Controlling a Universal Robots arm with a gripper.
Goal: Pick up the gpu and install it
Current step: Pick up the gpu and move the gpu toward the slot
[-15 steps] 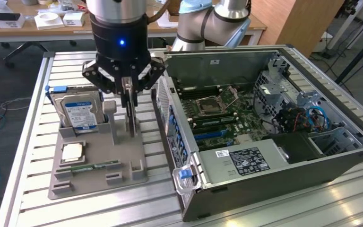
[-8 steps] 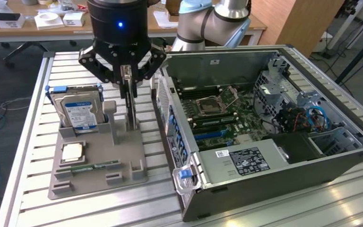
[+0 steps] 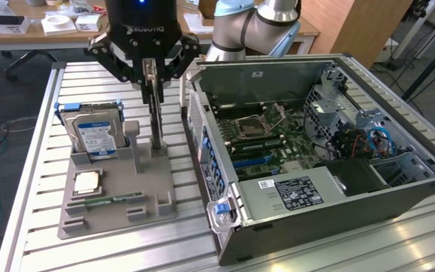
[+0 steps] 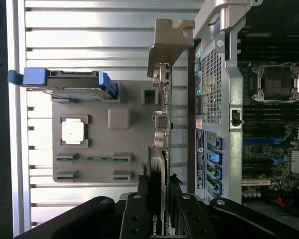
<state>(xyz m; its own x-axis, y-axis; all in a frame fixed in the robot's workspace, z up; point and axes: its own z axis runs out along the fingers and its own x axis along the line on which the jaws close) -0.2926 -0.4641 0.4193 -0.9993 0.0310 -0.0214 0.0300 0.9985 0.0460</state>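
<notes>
**gpu clamped upright under the gripper, case off to the right**

The gpu (image 3: 156,116) is upper centre of the exterior frame, edge-on to the camera. Its long side reads as vertical, and its top is pinched in the gripper (image 3: 152,79) directly above. The jaws are narrowed onto the card and hold it. The lower end meets the slotted post on the grey fixture (image 3: 115,212); can't tell if it's clear of the slot. In the wrist view the card runs straight out from the gripper (image 4: 158,199), with the metal bracket (image 4: 172,45) at the far end. The open case (image 3: 316,226) sits close on the exterior view's right, with the blue board slots (image 3: 251,162) lower right of the card. The hard drive (image 3: 93,133) is at mid left.
</notes>
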